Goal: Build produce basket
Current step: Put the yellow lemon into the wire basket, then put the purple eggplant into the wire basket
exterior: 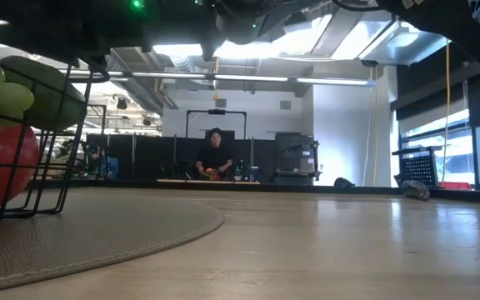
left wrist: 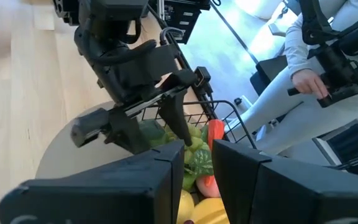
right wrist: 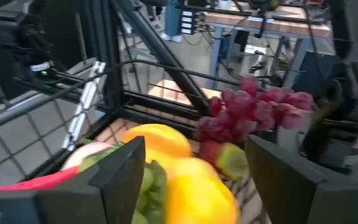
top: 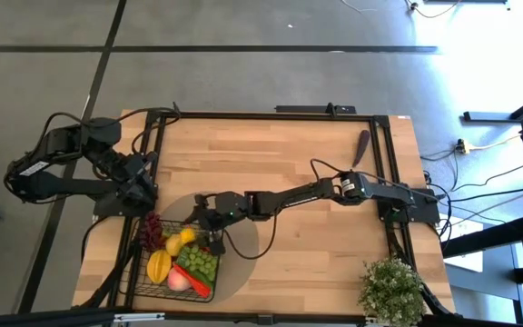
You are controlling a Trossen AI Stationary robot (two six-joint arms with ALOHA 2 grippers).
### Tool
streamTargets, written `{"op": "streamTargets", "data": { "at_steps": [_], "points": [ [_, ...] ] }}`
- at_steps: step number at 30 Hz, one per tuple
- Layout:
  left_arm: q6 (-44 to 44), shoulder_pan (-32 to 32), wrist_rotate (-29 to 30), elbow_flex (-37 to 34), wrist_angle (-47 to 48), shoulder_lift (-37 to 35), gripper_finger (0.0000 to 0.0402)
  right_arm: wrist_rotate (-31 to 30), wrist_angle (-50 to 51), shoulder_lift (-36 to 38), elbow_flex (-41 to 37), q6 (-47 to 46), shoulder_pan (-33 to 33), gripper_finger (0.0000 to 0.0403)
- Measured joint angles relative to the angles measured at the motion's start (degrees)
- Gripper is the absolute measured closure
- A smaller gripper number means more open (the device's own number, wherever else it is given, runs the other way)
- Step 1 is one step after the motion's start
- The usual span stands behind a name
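Both grippers crowding the basket, one eggplant left out

My square black wire-mesh basket [top: 143, 269] sits on the round tan mat [top: 243, 259] at the table's near-left edge, piled with toy produce [top: 182, 259]. The right gripper [top: 209, 222] hovers over its rim, fingers spread and empty; the left gripper [top: 143, 193] is just beside, can't tell its state. I worry they clip each other or snag the mesh. The purple eggplant [top: 361, 145] lies well apart. No readable labels.
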State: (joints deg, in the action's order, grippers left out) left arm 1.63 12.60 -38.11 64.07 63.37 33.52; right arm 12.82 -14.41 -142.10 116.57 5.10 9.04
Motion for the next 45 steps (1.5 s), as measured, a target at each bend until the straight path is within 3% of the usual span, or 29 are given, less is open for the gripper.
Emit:
{"op": "streamTargets", "data": {
  "at_steps": [8,14,17,21,23,28,33,40,45],
  "points": [
    [0.0,0.0,0.1,0.0,0.0,0.0,0.0331,0.8,0.2,1.1,0.0,-1.1,0.1,0.0142],
    [0.0,0.0,0.1,0.0,0.0,0.0,0.0331,-1.1,5.9,8.4,1.3,-5.8,-1.3,0.0145],
    [0.0,0.0,0.2,0.0,0.0,0.0,0.0331,-7.0,18.8,11.1,4.0,-4.6,-2.0,0.0145],
    [0.0,0.0,0.2,0.0,0.1,0.0,0.0331,-21.1,39.5,13.1,13.1,-6.1,-2.0,0.0145],
    [0.0,0.0,0.8,0.0,0.1,0.0,0.0331,-27.8,48.4,13.5,18.4,-12.0,-2.0,0.0145],
    [0.1,0.0,3.1,0.0,0.5,0.0,0.0331,-39.1,58.1,18.3,15.7,-33.3,-2.6,0.0145],
    [1.5,0.0,4.5,0.0,0.4,0.0,0.0331,-41.0,75.9,22.3,15.9,-48.7,-4.4,0.0145],
    [1.6,0.0,15.8,0.0,-3.7,0.7,0.0331,-40.0,102.9,24.1,15.8,-67.5,-8.3,0.0145],
    [1.6,0.0,26.3,0.0,-8.7,1.7,0.0331,-36.0,103.2,24.4,12.6,-66.8,-12.3,0.0144]
  ]
}}
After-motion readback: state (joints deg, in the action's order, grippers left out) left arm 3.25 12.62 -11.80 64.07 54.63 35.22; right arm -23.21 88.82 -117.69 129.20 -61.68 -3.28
